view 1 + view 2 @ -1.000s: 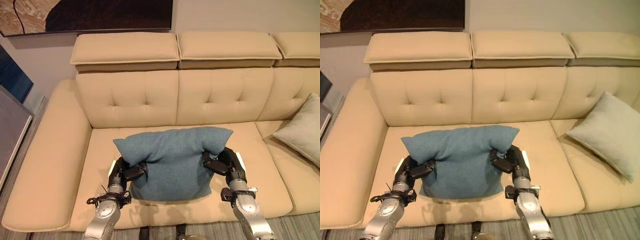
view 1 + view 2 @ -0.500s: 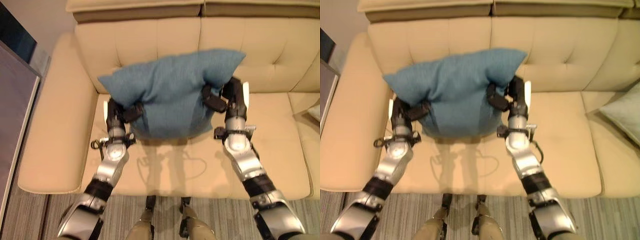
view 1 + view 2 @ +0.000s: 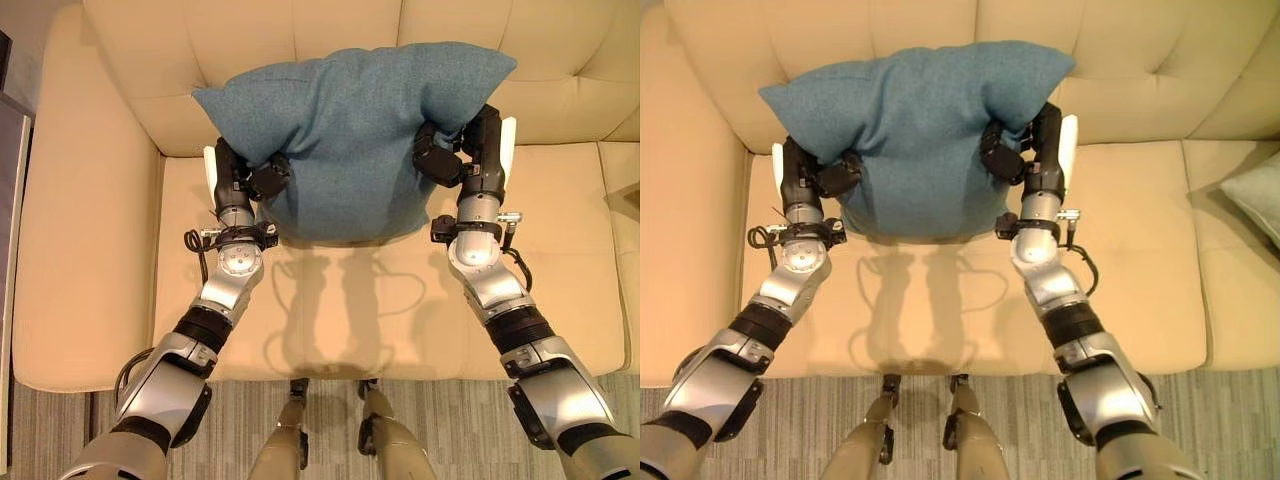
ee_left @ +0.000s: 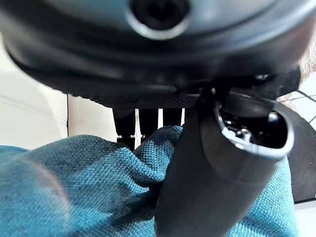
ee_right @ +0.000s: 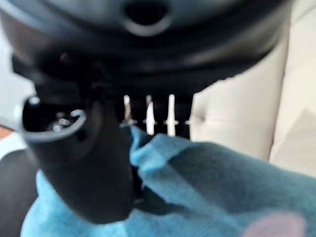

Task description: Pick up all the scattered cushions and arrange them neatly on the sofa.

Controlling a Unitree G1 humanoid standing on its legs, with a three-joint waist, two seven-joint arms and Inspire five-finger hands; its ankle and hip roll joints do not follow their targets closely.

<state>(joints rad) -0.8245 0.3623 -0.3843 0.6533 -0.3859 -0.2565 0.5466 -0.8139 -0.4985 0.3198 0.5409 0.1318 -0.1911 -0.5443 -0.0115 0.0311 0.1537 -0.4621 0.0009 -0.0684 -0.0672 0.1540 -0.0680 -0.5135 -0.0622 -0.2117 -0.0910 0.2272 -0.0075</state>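
We saw one teal cushion (image 3: 345, 140), coarse woven fabric and roughly rectangular, standing on the seat in front of the sofa's tufted backrest. The left hand (image 3: 245, 180) pinched its left edge, thumb and fingers (image 4: 137, 123) clenched on bunched cloth. The right hand (image 3: 462, 155) gripped the right edge likewise. The beige sofa (image 3: 90, 230) looked smooth and leather-like. One pale cushion (image 3: 1255, 195) lay on the seat far right.
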